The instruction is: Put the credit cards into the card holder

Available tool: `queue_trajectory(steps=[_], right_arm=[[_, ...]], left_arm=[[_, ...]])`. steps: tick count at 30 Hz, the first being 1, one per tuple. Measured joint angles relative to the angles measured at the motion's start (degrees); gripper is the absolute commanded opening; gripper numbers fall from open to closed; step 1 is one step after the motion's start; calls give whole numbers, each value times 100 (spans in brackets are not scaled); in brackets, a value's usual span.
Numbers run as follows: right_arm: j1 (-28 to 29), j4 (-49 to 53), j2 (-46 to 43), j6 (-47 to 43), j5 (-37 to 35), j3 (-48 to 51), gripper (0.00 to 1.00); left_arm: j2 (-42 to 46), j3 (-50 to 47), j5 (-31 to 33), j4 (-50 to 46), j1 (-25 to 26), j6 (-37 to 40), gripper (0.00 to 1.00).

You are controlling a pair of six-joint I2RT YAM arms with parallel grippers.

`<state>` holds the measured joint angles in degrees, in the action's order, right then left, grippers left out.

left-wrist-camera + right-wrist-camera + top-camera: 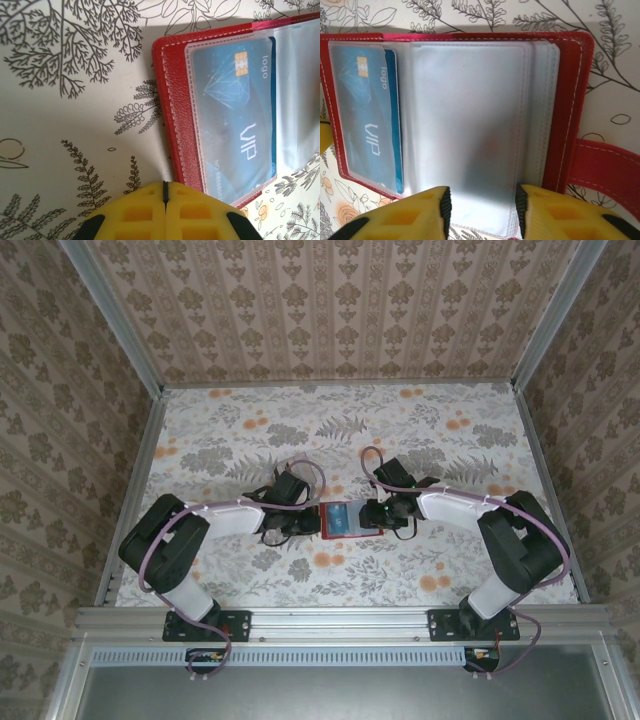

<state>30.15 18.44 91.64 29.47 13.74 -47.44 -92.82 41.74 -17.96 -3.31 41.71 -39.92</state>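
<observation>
At the near edge of the table (250,440) the two arms are bolted side by side, and both reach inward to the middle of the flowered cloth. Between them lies the card holder (362,525), opened flat with its pale see-through pockets facing up.

One blue card (235,115) with a gold chip and the word VIP sits inside the clear pocket on the holder's left half; in the right wrist view the same card (367,115) fills that pocket, while the stacked pockets on the right half look bare.

The left gripper (165,187) has its yellow fingers pressed together with nothing between them, its tips right at the left red edge of the holder (170,100); whether they touch it I cannot tell.

The right gripper (482,205) has its jaws apart, one finger on either side of the edge of the clear pocket leaves of the holder (570,100). A red strap (605,165) runs off the holder's right side.

Farther off, the cloth runs back to the patterned wall.
</observation>
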Motion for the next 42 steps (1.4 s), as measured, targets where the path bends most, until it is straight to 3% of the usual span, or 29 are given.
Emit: queue_trajectory(steps=[6, 17, 29, 32, 37, 42], right_arm=[[0, 0, 2, -59, 17, 0, 27], [0, -63, 4, -57, 258, 0, 18], [0, -343, 35, 90, 520, 2, 28], [0, -595, 35, 146, 713, 55, 28], [-28, -1008, 35, 343, 1095, 177, 40], [-98, -1386, 35, 527, 1436, 256, 41]], left_arm=[[9, 2, 37, -9, 26, 0, 0], [11, 2, 39, 9, 42, 0, 0], [46, -24, 55, 20, 63, 2, 0], [109, -83, 70, 26, 63, 2, 0], [188, -90, 122, 39, 61, 2, 0], [195, -92, 131, 42, 61, 2, 0]])
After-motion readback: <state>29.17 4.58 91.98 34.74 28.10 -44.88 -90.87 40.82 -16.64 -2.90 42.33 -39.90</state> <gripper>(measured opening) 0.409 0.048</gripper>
